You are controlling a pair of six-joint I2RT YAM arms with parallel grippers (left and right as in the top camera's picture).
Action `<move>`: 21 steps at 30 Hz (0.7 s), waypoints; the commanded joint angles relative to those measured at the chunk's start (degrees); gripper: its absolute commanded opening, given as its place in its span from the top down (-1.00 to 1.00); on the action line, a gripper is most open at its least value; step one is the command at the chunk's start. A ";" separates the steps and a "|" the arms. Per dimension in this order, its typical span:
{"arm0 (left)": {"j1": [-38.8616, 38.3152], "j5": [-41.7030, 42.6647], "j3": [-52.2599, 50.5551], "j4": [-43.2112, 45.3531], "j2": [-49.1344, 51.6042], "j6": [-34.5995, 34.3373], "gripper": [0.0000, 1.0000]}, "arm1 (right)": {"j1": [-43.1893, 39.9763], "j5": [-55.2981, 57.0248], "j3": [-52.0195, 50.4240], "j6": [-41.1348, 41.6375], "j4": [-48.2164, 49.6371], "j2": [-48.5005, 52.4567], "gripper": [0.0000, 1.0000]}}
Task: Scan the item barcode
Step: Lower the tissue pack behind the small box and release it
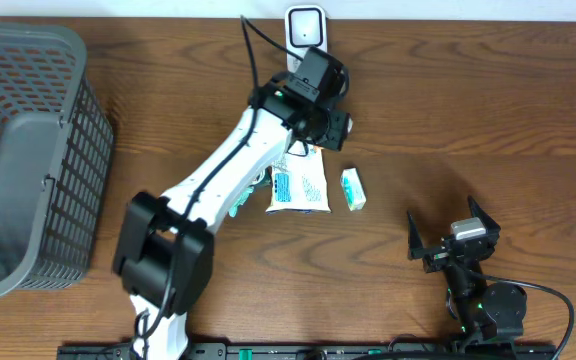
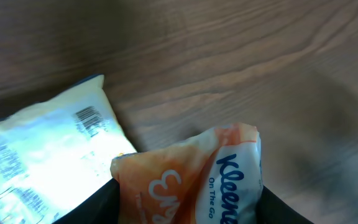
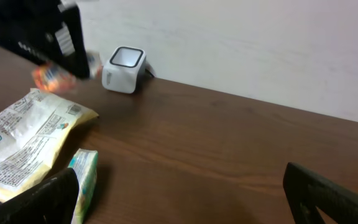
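Holding Kleenex pack [image 2: 194, 177] in left end effector [image 2: 188, 208], above surface [image 1: 468, 120] near scanner [image 1: 306, 30]; right end effector [image 1: 450, 232] spread wide.

Basket [image 1: 80, 190] left, scanner [image 1: 306, 25] behind pouch [image 1: 304, 188]

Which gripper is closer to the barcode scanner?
Left. The left gripper, holding a tissue pack, is close in front of the scanner; the right gripper sits open, far back on the robot's side.
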 commanded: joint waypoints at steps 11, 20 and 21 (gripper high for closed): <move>-3.85 -0.72 -0.35 4.66 5.81 -0.70 -0.18 | 0.39 0.02 -0.07 0.63 -0.24 -0.26 -0.99; -4.17 -1.73 -0.33 4.94 6.99 -0.66 -0.61 | 0.39 0.02 -0.07 0.63 -0.24 -0.26 -0.99; -4.13 -1.70 -0.33 5.16 6.99 -0.68 -0.62 | 0.39 0.02 -0.07 0.63 -0.24 -0.26 -0.98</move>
